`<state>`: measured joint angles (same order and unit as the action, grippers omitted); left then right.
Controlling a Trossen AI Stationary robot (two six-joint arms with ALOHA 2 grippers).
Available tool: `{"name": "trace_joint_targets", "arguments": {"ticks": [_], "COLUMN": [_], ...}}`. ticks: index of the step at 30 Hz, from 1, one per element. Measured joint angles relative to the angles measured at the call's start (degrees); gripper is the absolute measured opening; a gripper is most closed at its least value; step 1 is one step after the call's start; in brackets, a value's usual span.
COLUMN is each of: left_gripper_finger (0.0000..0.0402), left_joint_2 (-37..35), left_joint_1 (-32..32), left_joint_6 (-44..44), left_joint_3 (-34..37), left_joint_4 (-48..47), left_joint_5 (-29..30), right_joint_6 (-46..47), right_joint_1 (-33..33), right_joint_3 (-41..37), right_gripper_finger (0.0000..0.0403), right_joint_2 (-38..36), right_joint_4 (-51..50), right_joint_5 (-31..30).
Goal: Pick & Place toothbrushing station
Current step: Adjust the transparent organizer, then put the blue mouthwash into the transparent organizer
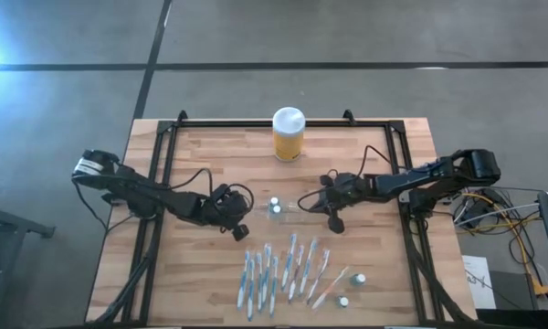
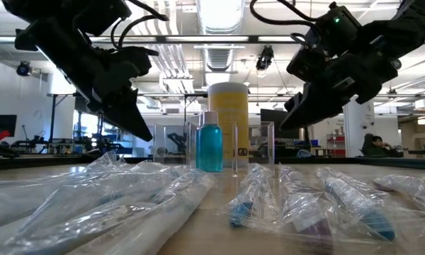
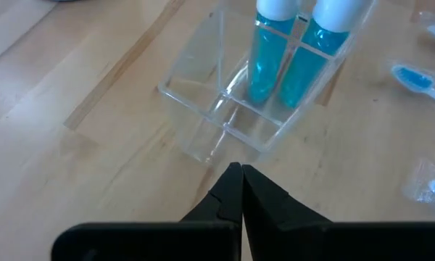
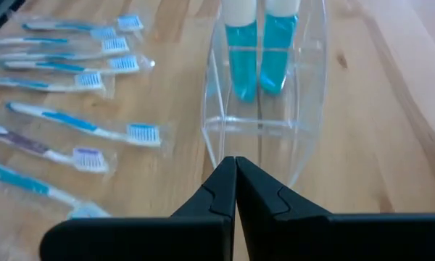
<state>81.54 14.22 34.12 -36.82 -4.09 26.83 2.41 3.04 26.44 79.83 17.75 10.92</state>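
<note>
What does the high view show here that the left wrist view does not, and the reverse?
Only the high view shows the yellow jar with a white lid, the rows of wrapped toothbrushes and the right gripper, shut. Only the left wrist view shows the clear plastic holder's empty compartment beside the blue liquid bottle. Both show the clear plastic toothbrushing holder, the left gripper shut just short of it, and the wooden table.

No text, label, brand or number is readable anywhere here.
</note>
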Motion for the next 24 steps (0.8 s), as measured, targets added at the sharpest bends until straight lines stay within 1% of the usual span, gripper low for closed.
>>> {"name": "trace_joint_targets", "arguments": {"ticks": [4,8,11,14,15,17,21,24], "left_gripper_finger": [0.0017,0.0026,0.0029,0.0028,0.0026,0.0022,0.0014,0.0008], "left_joint_2": [-0.4,-1.0,-2.6,-5.4,-6.7,-9.7,-17.4,-24.0], "left_joint_1": [0.1,0.1,0.1,0.4,0.4,0.6,0.9,1.0], "left_joint_6": [-0.1,-0.4,-3.0,-7.0,-8.5,-12.2,-20.9,-27.5], "left_joint_3": [0.0,0.0,0.0,0.0,0.0,0.0,0.3,0.6], "left_joint_4": [-2.4,-4.4,-6.5,-7.1,-7.2,-7.0,-7.0,-7.4], "left_joint_5": [0.0,-0.2,-1.7,-1.9,-1.7,-1.0,0.0,0.0], "right_joint_6": [0.4,0.7,1.9,5.0,6.7,10.6,15.2,15.8], "right_joint_1": [0.0,0.0,0.0,-0.1,-0.2,-0.8,-4.5,-8.4], "right_joint_3": [-0.1,-1.1,-1.7,-1.8,-1.6,-0.7,2.5,4.5], "right_gripper_finger": [0.0008,0.0008,0.0008,0.0008,0.0008,0.0008,0.0008,0.0008], "right_joint_2": [-4.1,-9.6,-14.6,-20.1,-21.9,-25.5,-31.1,-34.2], "right_joint_4": [-5.3,-7.2,-10.7,-14.3,-15.7,-19.9,-28.1,-28.8], "right_joint_5": [-0.5,-0.6,-0.6,-0.9,-2.1,-6.4,-15.2,-18.8]}}
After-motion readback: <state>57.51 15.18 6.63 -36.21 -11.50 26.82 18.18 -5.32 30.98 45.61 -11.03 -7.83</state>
